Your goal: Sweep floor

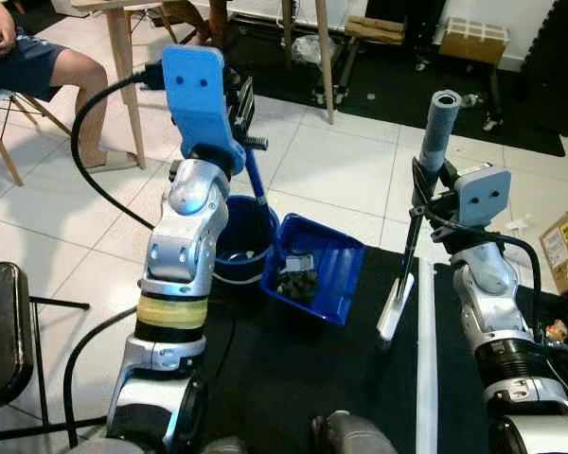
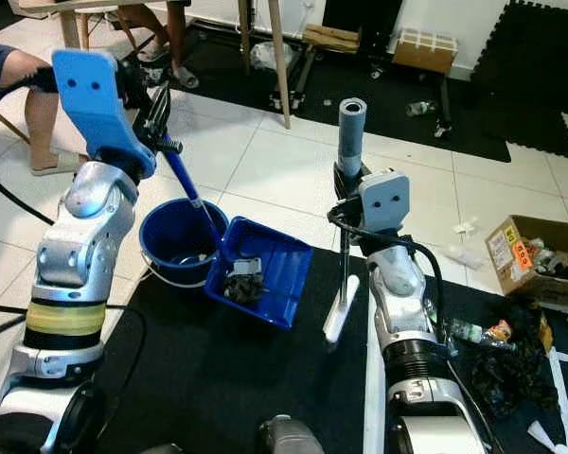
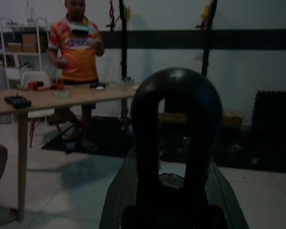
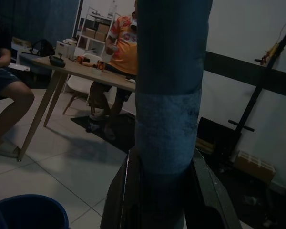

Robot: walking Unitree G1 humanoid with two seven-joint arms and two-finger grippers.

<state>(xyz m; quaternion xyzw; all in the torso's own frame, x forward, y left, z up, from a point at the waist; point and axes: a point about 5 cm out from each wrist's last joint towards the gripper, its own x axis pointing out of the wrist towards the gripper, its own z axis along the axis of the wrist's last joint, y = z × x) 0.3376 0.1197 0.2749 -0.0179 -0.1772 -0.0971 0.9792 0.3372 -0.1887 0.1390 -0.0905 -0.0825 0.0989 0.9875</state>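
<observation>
Left eye view: left pincer [image 1: 241,106] high at upper left, pinching the blue handle of the dustpan [image 1: 312,267], which sits tilted at frame centre, rim against the bucket [image 1: 247,238], dark debris [image 1: 296,282] heaped in its low corner. Right pincer [image 1: 422,194] at centre right, pressed on the broom [image 1: 434,132] shaft, white head down on the black mat [image 1: 303,378] at lower centre. Step in hand, by judgement: emptying the pan into the bucket. Best done by lifting the handle slowly, keeping the pan's lip over the bucket mouth so the heap slides in, not onto the mat; broom kept upright and off the pan meanwhile. Right eye view: same scene, plus more at the right edge: a cardboard box [image 2: 533,263] and a dark litter pile [image 2: 497,364] at lower right, so more sweeping likely remains. Left wrist view: dim; looped end of the handle [image 3: 176,138] filling the centre between the black fingers [image 3: 115,200]; beyond, a standing person [image 3: 77,57] at upper left behind a wooden bench [image 3: 52,98], seen from in front here and nowhere so in the eye views. Right wrist view: broom shaft upright mid-frame, clamped; bucket rim at lower left; a seated person's leg [image 4: 12,107] at left.
</observation>
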